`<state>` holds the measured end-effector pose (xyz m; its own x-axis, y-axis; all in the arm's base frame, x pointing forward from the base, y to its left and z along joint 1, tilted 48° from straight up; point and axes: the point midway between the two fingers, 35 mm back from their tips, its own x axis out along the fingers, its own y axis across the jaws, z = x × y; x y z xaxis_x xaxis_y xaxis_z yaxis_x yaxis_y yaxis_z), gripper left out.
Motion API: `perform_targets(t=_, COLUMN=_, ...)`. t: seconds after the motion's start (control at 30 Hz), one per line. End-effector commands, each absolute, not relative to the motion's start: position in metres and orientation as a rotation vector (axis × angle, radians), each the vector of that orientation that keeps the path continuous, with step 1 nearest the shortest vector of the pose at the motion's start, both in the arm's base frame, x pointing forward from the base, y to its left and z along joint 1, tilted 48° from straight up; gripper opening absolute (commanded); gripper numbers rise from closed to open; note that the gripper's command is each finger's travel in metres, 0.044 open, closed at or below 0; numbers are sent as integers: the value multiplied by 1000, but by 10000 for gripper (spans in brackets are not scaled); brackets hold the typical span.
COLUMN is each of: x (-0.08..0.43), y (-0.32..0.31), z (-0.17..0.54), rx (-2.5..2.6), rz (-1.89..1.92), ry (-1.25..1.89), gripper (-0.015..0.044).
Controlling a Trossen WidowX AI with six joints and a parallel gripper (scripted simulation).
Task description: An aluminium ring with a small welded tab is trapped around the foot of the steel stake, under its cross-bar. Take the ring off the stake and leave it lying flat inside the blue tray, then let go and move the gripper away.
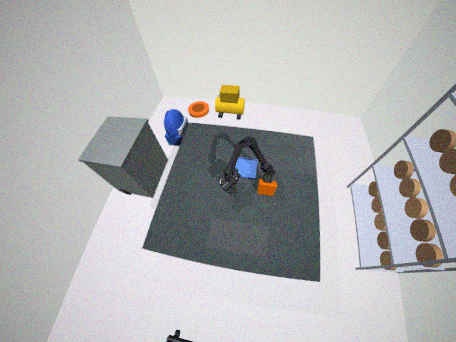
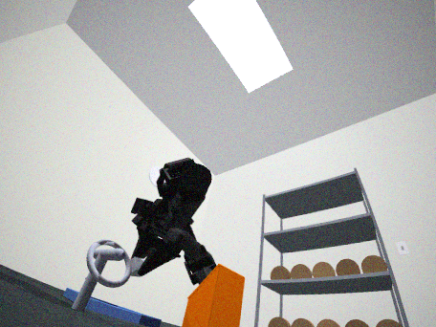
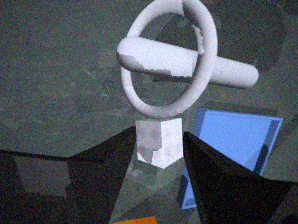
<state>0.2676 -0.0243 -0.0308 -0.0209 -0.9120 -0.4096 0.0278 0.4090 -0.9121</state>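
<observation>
Gripper (image 1: 230,181) (image 2: 137,268) (image 3: 159,134) is clamped on the welded tab (image 2: 137,265) (image 3: 171,142), which sits at 6 o'clock on the ring (image 2: 111,284) (image 3: 212,45) in the wrist view, approx. 3 o'clock in the exterior. Ring is up on edge at cross-bar (image 2: 112,251) (image 3: 155,56) height, w/ the bar running through it; not free of the stake (image 2: 87,289) yet. Top view's too small to tell.

Handling (my guess): Al, so light; stiff, won't flex past the bar; smooth round stock, prob. slippery. Tab's the best hold b/c it has flat faces; pinching the rim risks a roll. Small grip though, so a snag could twist the tab in the pads. Ease it off along the bar, no yanking. Tray (image 1: 247,167) (image 2: 102,307) (image 3: 230,140) is at 4 o'clock from the ring in the wrist view; ring needs tipping flat before release.
</observation>
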Motion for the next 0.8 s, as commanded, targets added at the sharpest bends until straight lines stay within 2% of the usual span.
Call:
perform_targets(t=0.0, x=268, y=-21, z=-32, rx=-860, rz=-924, ry=1382, gripper=0)
perform_targets(t=0.77, x=272, y=1, z=-38, rx=-858, rz=-922, ry=1382, gripper=0)
